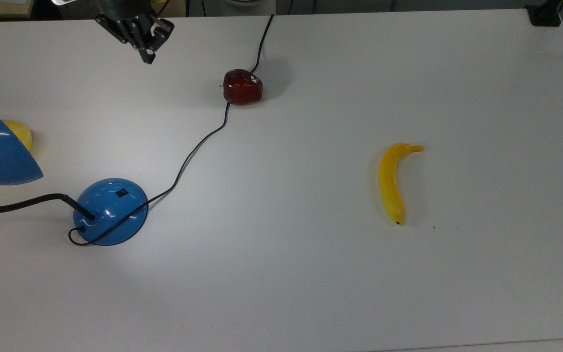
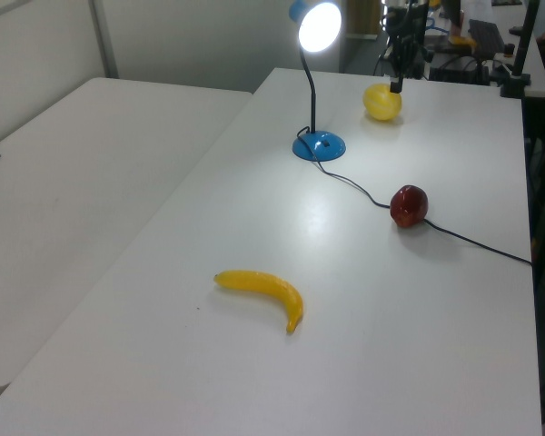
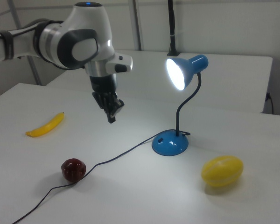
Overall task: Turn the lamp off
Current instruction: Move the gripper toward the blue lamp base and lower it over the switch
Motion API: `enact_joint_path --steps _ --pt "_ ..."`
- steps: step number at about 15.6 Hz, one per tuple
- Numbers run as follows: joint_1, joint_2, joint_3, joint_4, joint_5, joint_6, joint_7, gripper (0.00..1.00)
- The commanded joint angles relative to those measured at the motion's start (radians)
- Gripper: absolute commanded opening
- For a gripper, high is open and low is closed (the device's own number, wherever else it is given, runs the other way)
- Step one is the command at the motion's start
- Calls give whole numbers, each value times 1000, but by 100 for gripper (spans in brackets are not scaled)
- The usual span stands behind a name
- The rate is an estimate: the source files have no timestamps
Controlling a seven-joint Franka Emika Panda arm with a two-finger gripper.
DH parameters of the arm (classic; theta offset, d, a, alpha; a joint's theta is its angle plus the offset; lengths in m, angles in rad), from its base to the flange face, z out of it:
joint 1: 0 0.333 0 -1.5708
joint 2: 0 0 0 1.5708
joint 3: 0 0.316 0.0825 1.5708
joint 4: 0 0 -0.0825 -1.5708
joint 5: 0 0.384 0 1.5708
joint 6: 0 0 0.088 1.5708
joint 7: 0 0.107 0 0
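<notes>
The glossy blue desk lamp with its dome base, black bendy neck and cone shade is lit: its bulb glows white in the right view, so the task is, by my judgement, not yet begun in earnest, and the small black switch on the dome is untouched. What is left is the whole approach, a descent onto the switch and the press itself.

Going from left to right in the top view, the yellow oval fruit lies half hidden behind the shade at the far left, the lamp's base stands near the table's front-left, and the black two-finger gripper hangs above the white table near its far edge, well apart from the base and slightly right of it. The fingers look drawn close together with nothing held between them. The black cord runs from the base past the dark red apple, and the yellow banana lies far to the right, clear of the gripper's way.
</notes>
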Motion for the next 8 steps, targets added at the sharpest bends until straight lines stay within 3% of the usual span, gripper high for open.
enact_joint_path --steps 1,8 --pt "-48 51 -4 -1 23 132 42 0" --pt "-107 205 -9 1 0 485 156 0"
